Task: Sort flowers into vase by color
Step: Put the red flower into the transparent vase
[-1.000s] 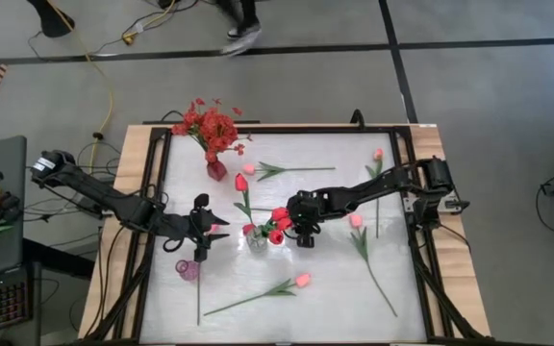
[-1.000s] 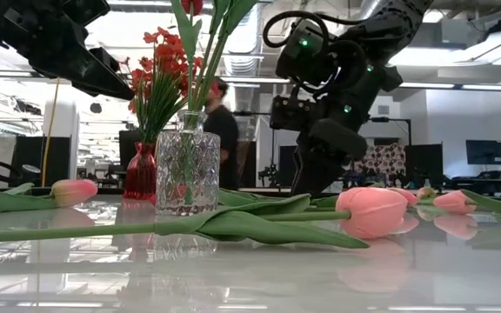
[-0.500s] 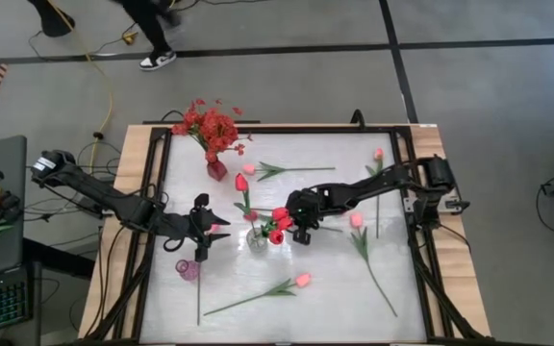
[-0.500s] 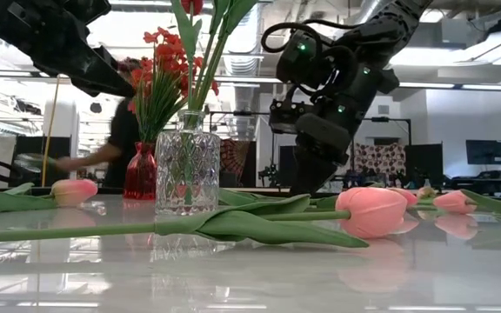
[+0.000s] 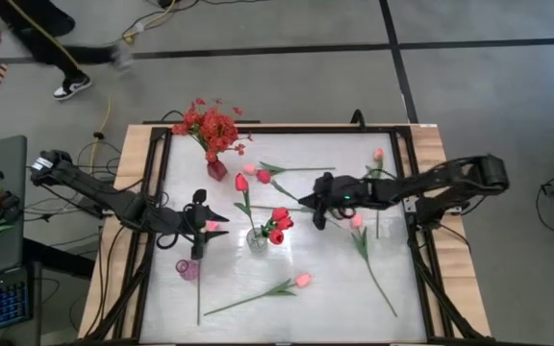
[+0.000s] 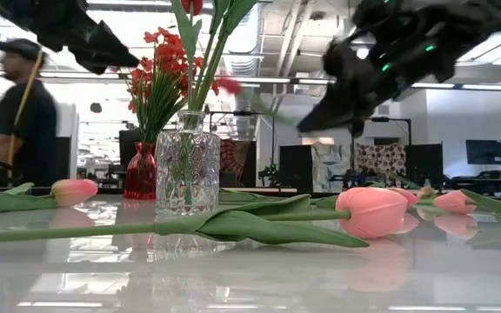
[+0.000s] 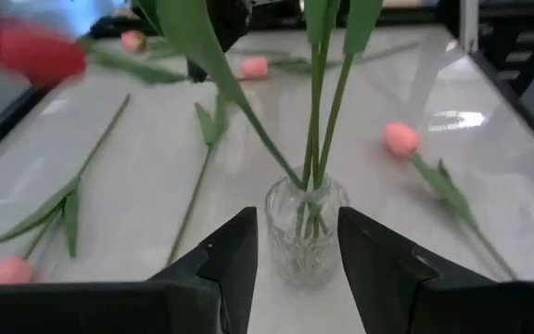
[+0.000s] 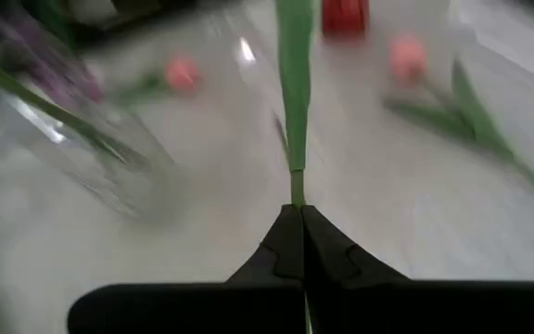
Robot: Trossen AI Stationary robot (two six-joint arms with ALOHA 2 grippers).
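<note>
The right tool (image 5: 308, 203) is pinching a red tulip (image 5: 264, 176) by its stem, raised above the tabletop (image 5: 335, 288) for the clear glass vase (image 5: 257, 238). The left tool (image 5: 203, 237) is waiting, partly open, beside that vase.

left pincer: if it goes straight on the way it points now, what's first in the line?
Probably the clear glass vase: it stands right ahead of the left pincer, between its open fingers. How far ahead is unclear.

From above, a clear glass vase (image 5: 257, 237) at the table's centre holds red tulips (image 5: 278, 223). The right gripper (image 5: 308, 202) hangs beside them with a red tulip (image 5: 264, 177) at its tip, while the left gripper (image 5: 203, 230) waits near a small pink vase (image 5: 188, 269). A red vase (image 5: 216, 170) carries a bushy red spray (image 5: 210, 125), and pink tulips (image 5: 302, 280) lie scattered.
</note>
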